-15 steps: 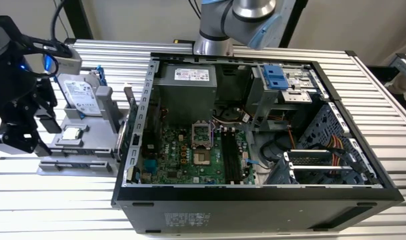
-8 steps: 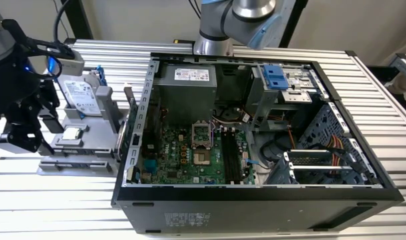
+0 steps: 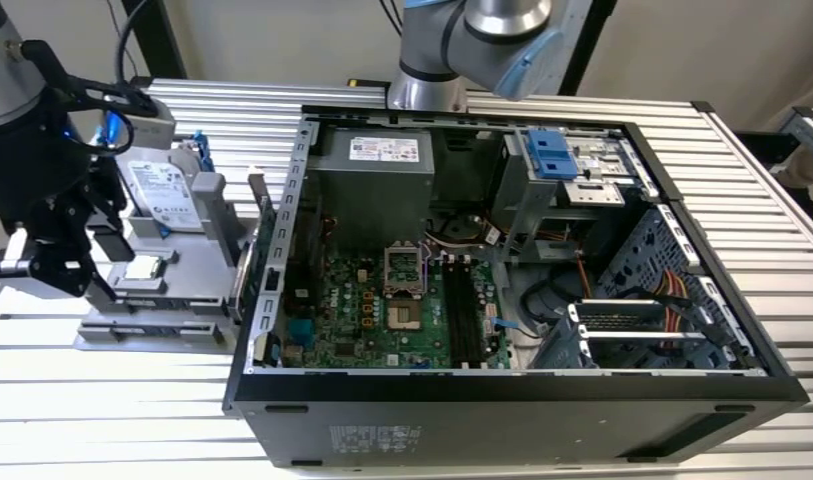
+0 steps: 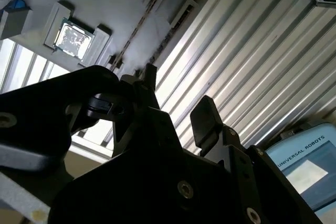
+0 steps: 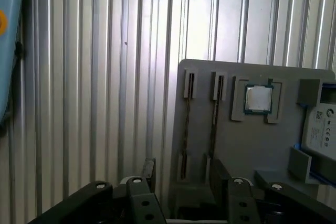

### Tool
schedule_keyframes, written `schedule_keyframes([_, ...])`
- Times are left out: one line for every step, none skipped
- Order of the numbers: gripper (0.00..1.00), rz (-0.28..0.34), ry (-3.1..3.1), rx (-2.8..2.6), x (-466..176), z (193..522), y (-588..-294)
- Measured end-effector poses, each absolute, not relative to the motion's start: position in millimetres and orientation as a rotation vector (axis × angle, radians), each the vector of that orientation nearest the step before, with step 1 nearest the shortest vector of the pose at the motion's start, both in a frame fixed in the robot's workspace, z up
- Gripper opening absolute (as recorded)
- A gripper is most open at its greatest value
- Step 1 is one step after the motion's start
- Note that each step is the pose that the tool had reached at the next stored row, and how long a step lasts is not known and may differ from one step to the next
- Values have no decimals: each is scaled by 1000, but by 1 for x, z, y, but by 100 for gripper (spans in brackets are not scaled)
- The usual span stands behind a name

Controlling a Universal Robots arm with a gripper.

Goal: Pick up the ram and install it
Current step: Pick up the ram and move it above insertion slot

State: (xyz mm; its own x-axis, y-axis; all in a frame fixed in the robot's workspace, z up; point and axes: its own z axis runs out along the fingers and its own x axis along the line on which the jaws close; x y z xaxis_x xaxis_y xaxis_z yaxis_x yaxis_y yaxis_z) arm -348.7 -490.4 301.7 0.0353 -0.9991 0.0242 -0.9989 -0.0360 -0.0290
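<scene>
Fingers (image 5: 149,170) spread and empty, our hand (image 5: 184,174) hovers above the grey holder (image 5: 236,150); we see the ram (image 5: 187,124) on edge there, just ahead between them, its long axis crossing the fingers' closing line.

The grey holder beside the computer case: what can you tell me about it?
The grey holder looks like matte plastic, a stepped block on the ribbed metal table at the exterior view's left of the computer case. A square recess holds a silver processor chip, narrow slots hold the ram edge-on, and a hard drive with blue clips rests at one end. The gripper hangs open above it.
</scene>
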Motion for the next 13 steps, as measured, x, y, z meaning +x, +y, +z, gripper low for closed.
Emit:
schedule_keyframes([100,-59,2178,-2257,-349,301,-489])
schedule_keyframes([100,-59,2178,-2257,-349,301,-488])
schedule_keyframes([100,-59,2178,-2257,-349,300,-486])
schedule_keyframes([100,-59,2178,-2257,-349,300,-485])
schedule_keyframes([100,-59,2178,-2257,-349,299,-484])
schedule_keyframes([100,-59,2178,-2257,-349,299,-483])
schedule_keyframes([100,-59,2178,-2257,-349,298,-482])
schedule_keyframes([100,-59,2178,-2257,-349,297,-480])
schedule_keyframes([100,-59,2178,-2257,-349,297,-480])
schedule_keyframes([100,-59,2178,-2257,-349,297,-479])
schedule_keyframes([100,-59,2178,-2257,-349,297,-479])
schedule_keyframes([100,-59,2178,-2258,-349,297,-479])
schedule_keyframes([100,-59,2178,-2258,-349,297,-479])
